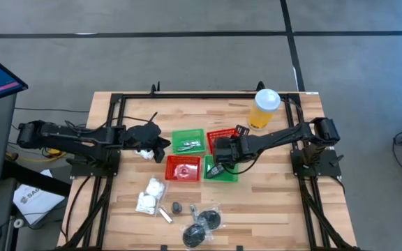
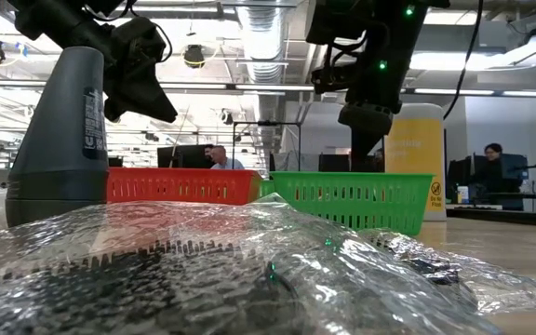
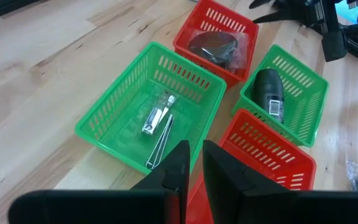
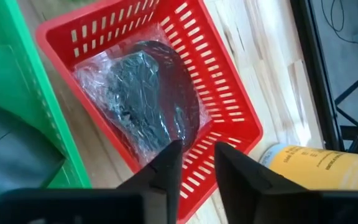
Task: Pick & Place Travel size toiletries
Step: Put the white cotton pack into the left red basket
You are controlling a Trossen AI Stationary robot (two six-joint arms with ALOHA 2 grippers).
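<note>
right gripper (image 4: 191,163): i see it narrowly parted over the red basket (image 4: 235,106) (wrapped disc (image 4: 145,102) inside)
left gripper (image 3: 191,167): narrow gap, empty

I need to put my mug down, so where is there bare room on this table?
Bare wood lies along the table's right front, beside the right arm's base, and on the back left behind the left gripper. The centre is crowded with four baskets, and the front middle with wrapped discs and white packets.

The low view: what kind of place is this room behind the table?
Probably an open lab or workshop office: bare ceiling ducts, people seated at desks with monitors, and a concrete floor around the wooden table.
</note>
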